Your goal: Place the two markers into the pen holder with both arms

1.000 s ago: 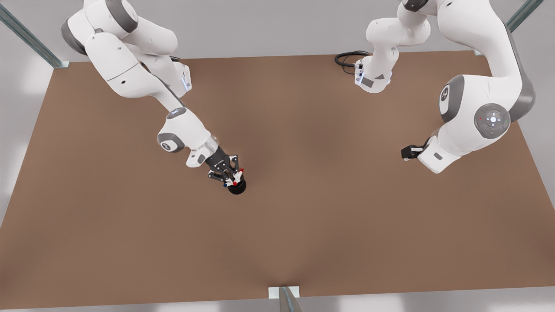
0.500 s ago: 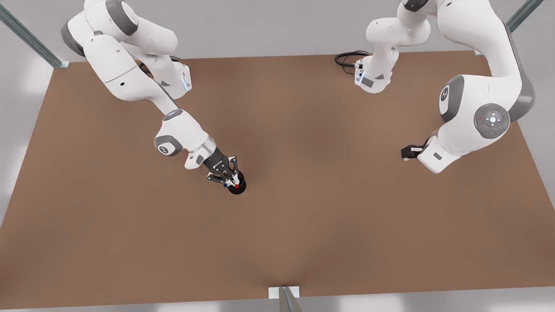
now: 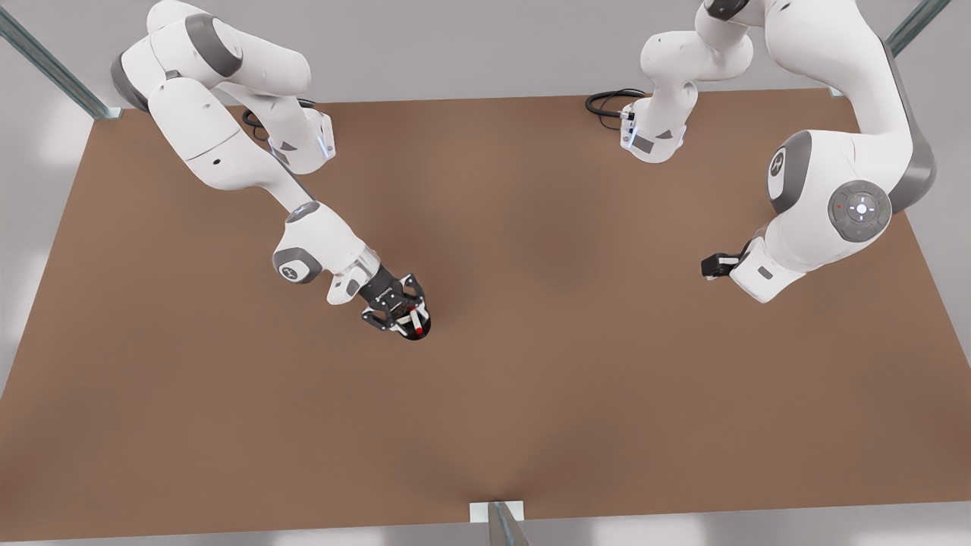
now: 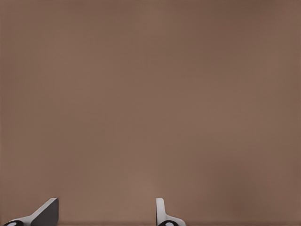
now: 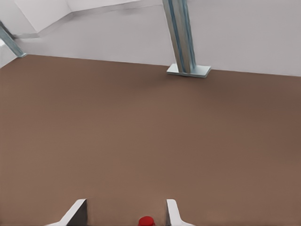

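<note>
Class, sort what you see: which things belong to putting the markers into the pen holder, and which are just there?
Part of the job: red marker, in the pen holder; right gripper, open over it; left gripper, open, waiting over bare table.

Just there: black cable by an arm's base; metal post.

My left tool point(image 4: 107, 214) is hovering over bare brown bench point(image 4: 150, 94), white fingertips point(image 4: 162, 213) spread apart, seemingly gripping nothing.
</note>
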